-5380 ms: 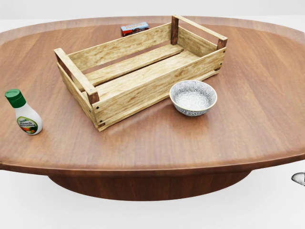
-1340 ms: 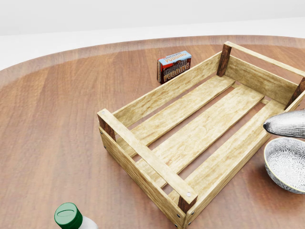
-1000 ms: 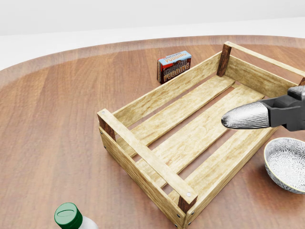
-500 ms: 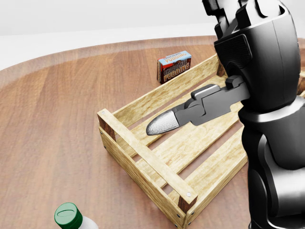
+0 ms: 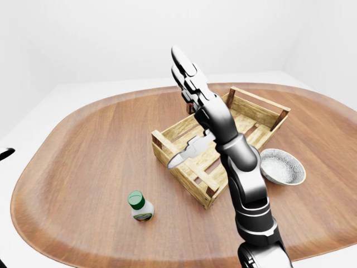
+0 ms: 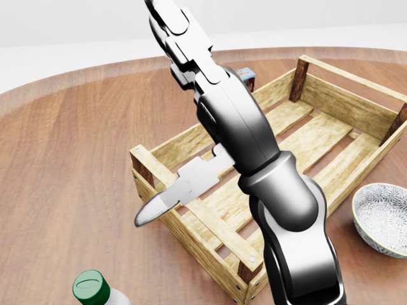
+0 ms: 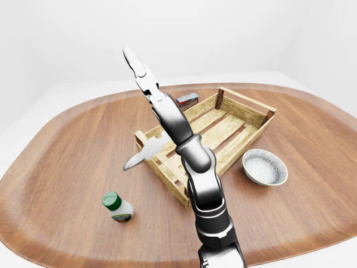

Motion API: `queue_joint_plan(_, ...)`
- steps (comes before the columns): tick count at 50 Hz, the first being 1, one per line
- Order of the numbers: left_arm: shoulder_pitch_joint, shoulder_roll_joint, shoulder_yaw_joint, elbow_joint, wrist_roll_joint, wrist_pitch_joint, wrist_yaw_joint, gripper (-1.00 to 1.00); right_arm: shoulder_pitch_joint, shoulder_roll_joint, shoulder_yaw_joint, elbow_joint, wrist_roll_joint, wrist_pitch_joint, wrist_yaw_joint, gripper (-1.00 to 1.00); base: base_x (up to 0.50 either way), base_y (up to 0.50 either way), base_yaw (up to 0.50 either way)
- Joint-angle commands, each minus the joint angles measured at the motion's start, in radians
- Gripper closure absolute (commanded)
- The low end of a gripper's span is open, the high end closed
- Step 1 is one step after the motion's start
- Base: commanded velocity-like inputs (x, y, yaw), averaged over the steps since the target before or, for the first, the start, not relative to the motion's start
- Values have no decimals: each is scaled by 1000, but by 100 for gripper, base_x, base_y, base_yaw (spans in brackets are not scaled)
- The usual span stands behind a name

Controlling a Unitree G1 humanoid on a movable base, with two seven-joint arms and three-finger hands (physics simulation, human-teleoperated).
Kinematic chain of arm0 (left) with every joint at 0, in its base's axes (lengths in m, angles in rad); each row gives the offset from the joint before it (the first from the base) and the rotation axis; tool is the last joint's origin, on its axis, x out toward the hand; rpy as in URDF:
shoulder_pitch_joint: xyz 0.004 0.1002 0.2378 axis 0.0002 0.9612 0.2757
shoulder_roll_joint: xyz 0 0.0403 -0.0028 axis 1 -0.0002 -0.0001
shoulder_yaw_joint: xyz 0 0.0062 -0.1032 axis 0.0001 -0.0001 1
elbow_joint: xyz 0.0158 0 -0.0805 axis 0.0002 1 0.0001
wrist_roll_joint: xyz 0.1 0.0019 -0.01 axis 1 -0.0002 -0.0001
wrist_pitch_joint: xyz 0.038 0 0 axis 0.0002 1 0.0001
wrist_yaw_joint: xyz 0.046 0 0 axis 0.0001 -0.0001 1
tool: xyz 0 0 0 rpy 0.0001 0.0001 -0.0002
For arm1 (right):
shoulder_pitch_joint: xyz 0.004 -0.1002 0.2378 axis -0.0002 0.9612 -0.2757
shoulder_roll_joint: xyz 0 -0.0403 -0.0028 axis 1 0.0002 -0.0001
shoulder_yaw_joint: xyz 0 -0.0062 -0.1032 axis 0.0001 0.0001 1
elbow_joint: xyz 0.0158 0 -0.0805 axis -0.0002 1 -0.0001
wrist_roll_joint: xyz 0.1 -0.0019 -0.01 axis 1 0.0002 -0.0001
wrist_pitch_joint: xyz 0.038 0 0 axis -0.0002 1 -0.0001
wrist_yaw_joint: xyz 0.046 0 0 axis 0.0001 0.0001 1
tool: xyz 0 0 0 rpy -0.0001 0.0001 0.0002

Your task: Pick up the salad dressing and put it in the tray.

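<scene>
Green-capped white salad dressing bottle point(image 7: 117, 206) standing upright at lower left on the brown oval wooden table point(image 7: 67, 151), untouched. Lying below and left of the black right hand point(image 7: 146, 111), fingers spread wide and holding nothing, hovering above the slatted wooden tray point(image 7: 234, 125).

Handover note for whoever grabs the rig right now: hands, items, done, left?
Right hand: raised over the wooden tray, fingers spread open, holding nothing.
Left hand: only a dark sliver at the left edge of the left-eye view; state unreadable.
Salad dressing: upright on the table, left of the tray in the eye views, untouched.
Tray holds nothing. Bowl sits to its right, pudding box beyond it.
Done: nothing yet.
Left: reach the bottle, grasp, lift, place in the tray.
</scene>
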Motion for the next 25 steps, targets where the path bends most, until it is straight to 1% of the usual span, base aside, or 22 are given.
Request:
queue_joint_plan(1, 0, -1, 0, -4, 0, 0, 1, -100, 63, 64, 63, 66, -38, 0, 41, -100, 0, 0, 0)
queue_joint_plan(6, -1, 0, 1, -2, 0, 0, 1, -100, 100, 88, 99, 125, -58, 0, 56, -100, 0, 0, 0)
queue_joint_plan(16, -1, 2, -2, 11, 0, 0, 0, -100, 118, 109, 122, 165, -95, 0, 94, -100, 0, 0, 0)
queue_joint_plan(19, -2, 2, -3, 10, 0, 0, 1, -100, 125, 103, 145, 165, -155, 0, 112, -100, 0, 0, 0)
queue_joint_plan(20, -4, 1, -7, 8, 1, 0, 4, -100, 133, 101, 173, 142, -189, 0, 136, -100, 0, 0, 0)
queue_joint_plan(21, -4, 1, -8, 8, 1, 0, 4, -100, 135, 106, 172, 141, -198, 0, 143, -100, 0, 0, 0)
queue_joint_plan(22, -3, -1, -11, 6, 4, 0, 4, -100, 144, 98, 197, 143, -239, 0, 162, -100, 0, 0, 0)
queue_joint_plan(25, -4, 0, -9, 5, 3, 0, 2, -100, 172, 105, 228, 132, -313, 0, 219, -100, 0, 0, 0)
